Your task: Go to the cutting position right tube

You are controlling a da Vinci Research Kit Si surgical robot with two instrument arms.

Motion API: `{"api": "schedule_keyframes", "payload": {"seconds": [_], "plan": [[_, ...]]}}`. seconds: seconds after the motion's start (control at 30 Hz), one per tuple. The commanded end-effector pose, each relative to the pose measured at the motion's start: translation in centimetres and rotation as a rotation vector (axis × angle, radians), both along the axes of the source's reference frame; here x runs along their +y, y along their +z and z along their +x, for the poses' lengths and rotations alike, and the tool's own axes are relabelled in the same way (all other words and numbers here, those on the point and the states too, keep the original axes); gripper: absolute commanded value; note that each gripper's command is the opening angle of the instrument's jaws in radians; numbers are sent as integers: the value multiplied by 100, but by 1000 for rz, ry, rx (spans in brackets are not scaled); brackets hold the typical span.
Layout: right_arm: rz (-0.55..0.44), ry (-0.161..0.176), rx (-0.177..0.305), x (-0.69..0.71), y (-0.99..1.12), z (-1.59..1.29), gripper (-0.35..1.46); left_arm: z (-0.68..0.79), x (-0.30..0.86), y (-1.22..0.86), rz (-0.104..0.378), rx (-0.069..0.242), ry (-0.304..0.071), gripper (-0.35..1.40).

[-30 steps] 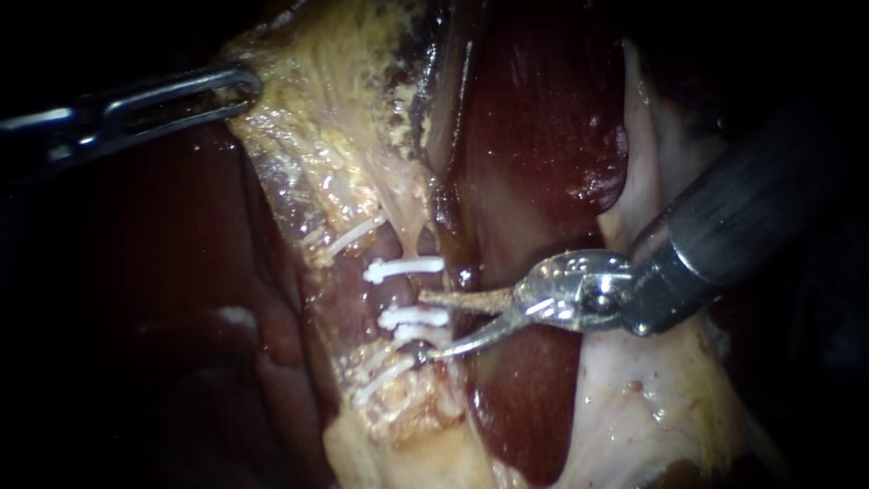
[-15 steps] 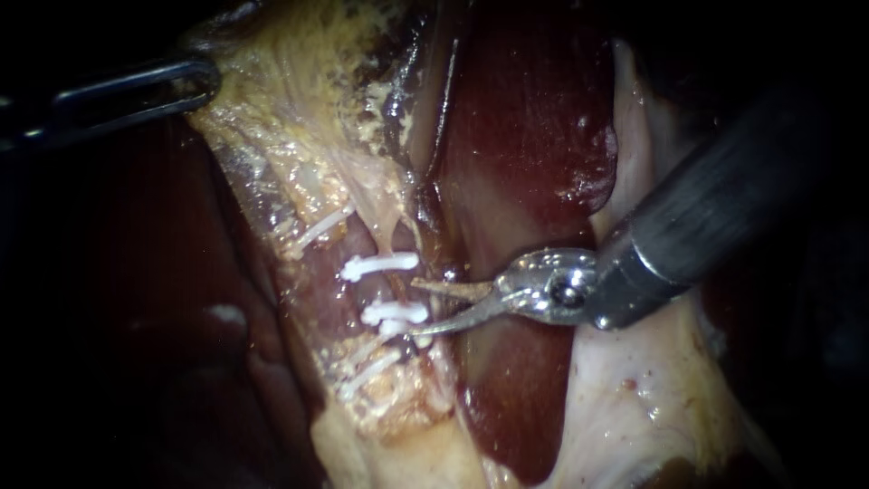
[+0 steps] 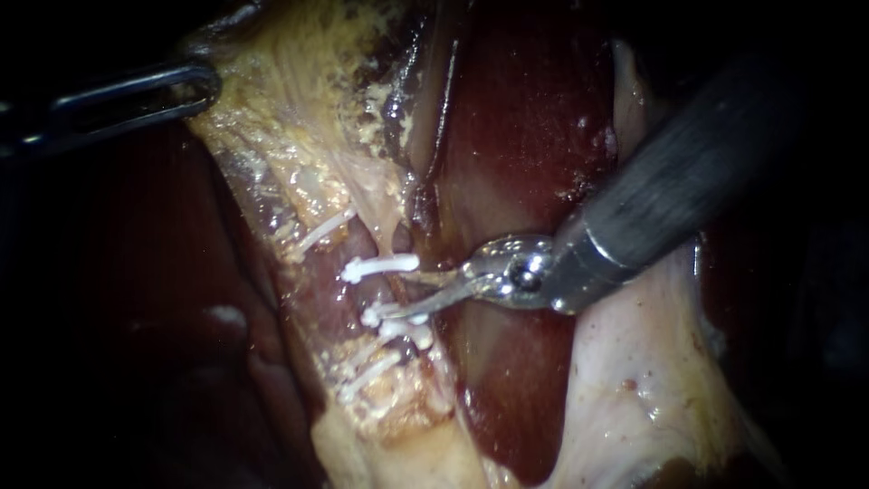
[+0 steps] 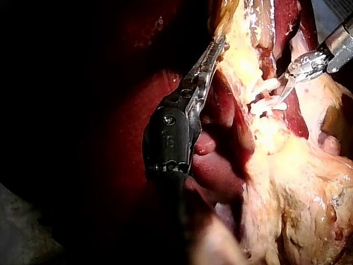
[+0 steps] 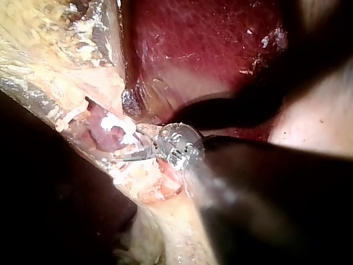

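Right pinkish tube (image 3: pixel 398 290), between 2 white clips (image 3: pixel 380 267), sat inside open jaws of right silver tool (image 3: pixel 396 297); left dark tool (image 3: pixel 205 86) gripped yellowish tissue (image 3: pixel 299 118).

Everything round the edges of the endoscope view sat in pretty much solid black, the light was just one tight bright pool in the middle throwing wet glints, and over in the left wrist view a bit of flat dull grey surface (image 4: pixel 14 237) poked out of the dark.

Right instrument (image 3: pixel 396 297): dark shaft (image 3: pixel 688 172), silver wrist (image 3: pixel 511 272)
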State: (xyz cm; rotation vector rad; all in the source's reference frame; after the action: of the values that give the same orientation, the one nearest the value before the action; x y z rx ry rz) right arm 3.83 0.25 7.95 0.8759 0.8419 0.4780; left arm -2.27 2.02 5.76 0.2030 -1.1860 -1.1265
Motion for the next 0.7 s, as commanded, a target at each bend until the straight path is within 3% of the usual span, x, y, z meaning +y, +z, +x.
{"api": "schedule_keyframes", "payload": {"seconds": [0.03, 0.23, 0.43, 0.7], "plan": [[8, -4, 12, 0, -1, 0, 135, 0, 0, 0, 0, 0, 0, -35], [22, -16, 23, 1, -1, 3, 130, -1, -1, 1, -1, 0, 0, -35], [23, -4, 30, 2, 3, 18, 129, -1, -1, 1, -1, 0, 0, -35], [27, -20, 44, -6, 10, 29, 127, -2, -2, 1, -1, -1, 2, -35]]}}
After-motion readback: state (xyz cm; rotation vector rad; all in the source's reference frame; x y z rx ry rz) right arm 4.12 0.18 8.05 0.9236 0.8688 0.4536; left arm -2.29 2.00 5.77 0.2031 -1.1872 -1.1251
